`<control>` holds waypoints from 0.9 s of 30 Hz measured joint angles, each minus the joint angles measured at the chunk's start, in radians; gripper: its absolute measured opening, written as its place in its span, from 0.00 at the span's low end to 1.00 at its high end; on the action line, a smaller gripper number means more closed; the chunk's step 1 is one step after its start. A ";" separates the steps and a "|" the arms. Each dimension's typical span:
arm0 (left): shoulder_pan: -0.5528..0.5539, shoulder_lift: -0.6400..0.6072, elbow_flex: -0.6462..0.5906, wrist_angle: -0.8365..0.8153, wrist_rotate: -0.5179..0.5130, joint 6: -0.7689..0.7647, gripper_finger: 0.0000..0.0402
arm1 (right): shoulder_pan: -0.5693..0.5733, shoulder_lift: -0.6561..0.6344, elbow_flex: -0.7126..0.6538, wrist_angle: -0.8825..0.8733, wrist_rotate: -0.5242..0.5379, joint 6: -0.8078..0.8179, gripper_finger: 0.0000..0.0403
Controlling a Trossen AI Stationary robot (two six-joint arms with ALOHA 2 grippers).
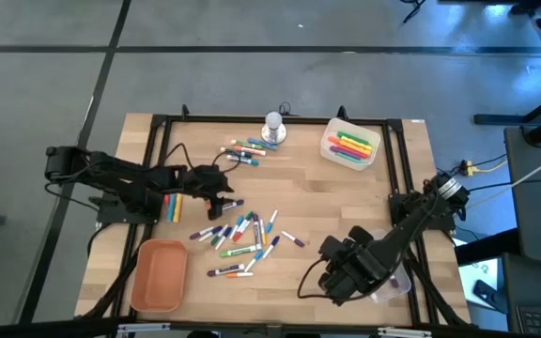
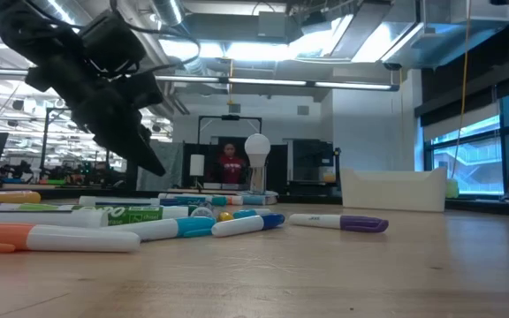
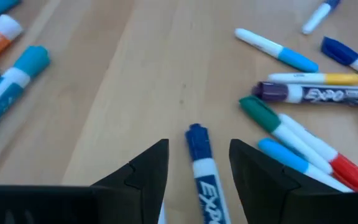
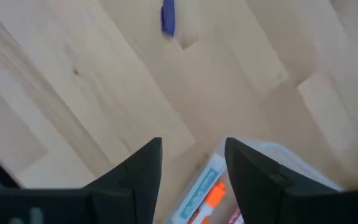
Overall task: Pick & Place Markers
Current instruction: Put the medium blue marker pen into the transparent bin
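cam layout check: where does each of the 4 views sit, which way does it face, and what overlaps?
High: overhead, straight down; wooden table, both arms, left hand, right hand.
Low: table height, level across markers into the room; one arm hangs at upper left.
Left wrist: down past open fingers straddling a blue-capped marker.
Right wrist: down past open fingers at a clear bin.
Shared: the purple-capped marker appears in low and high views.

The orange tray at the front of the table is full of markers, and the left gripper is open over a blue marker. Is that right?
Not quite. The high view shows the orange tray empty; the filled one is the clear tray at the back. The rest holds: in the left wrist view the left gripper is open, a blue marker between its fingers.
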 joint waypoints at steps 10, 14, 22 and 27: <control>-0.075 0.089 0.008 -0.023 -0.085 -0.026 0.48 | -0.058 0.000 0.000 0.000 0.002 -0.075 0.44; -0.070 0.189 0.041 -0.023 -0.086 -0.036 0.48 | -0.077 0.000 0.000 0.001 0.002 -0.115 0.44; -0.059 0.303 0.124 -0.077 -0.067 -0.012 0.34 | -0.088 0.000 0.000 0.005 0.022 -0.178 0.44; -0.059 0.305 0.147 -0.091 -0.058 0.010 0.16 | -0.089 0.000 -0.010 0.052 0.170 -0.253 0.44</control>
